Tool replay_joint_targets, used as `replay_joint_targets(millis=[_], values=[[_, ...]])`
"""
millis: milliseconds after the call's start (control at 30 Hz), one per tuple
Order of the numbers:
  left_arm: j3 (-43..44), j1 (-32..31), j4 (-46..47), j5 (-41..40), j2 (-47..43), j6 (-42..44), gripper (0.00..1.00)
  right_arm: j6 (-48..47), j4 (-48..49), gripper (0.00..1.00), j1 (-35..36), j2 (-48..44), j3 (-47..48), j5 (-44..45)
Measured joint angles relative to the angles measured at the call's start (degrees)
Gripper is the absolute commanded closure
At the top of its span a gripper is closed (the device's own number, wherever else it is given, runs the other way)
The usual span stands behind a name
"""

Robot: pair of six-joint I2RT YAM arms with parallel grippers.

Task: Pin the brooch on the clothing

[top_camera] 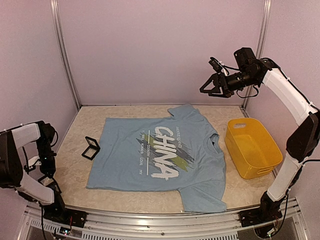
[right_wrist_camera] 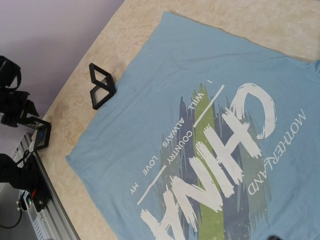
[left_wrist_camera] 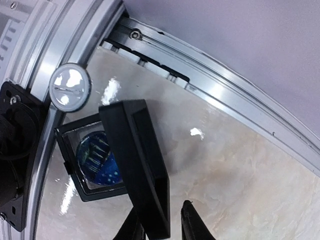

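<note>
The clothing [top_camera: 160, 157] is a light blue T-shirt with white CHINA lettering, spread flat mid-table; the right wrist view also shows the clothing [right_wrist_camera: 165, 100]. At the table's left edge a small black case [left_wrist_camera: 80, 187] stands open with a round dark blue brooch [left_wrist_camera: 97, 160] inside. Its raised lid [left_wrist_camera: 135, 160] reaches down between the fingers of my left gripper [left_wrist_camera: 160, 210]. The lid lies against the left finger, and a gap shows at the right finger [left_wrist_camera: 192, 222]. My right gripper [top_camera: 212, 86] hangs open, high over the table's back right, holding nothing.
A round pale disc [left_wrist_camera: 70, 87] with a thin bar across it sits on the aluminium rail [left_wrist_camera: 200, 82] beside the case. A second open black case [top_camera: 91, 148] lies left of the shirt. A yellow bin [top_camera: 252, 147] stands at the right.
</note>
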Motion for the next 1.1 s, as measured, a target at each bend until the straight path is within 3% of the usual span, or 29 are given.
replay_joint_targets(millis=[367,500,633,867,1100], values=[[11.34,-11.3,1.16,-0.15,11.37,-1.92,0.79,0.13,0.0,0.12,-0.15,0.0,0.0,-0.02],[14.73,-14.01,0.94,-0.94,12.72,-2.29,0.72,0.13,0.0,0.12,-0.52,0.0,0.0,-0.04],[18.4,-14.67,-0.04,-2.58,12.74,-1.95,0.54,0.2,0.0,0.13,-0.63,0.0,0.02,-0.11],[18.16,-9.6,-2.56,-5.42,7.1,2.34,0.03,0.37,0.02,0.13,-0.63,0.04,0.04,-0.11],[9.51,-4.68,-5.77,-6.97,-1.29,7.5,0.01,0.5,0.15,0.13,-0.63,0.44,0.04,-0.17]])
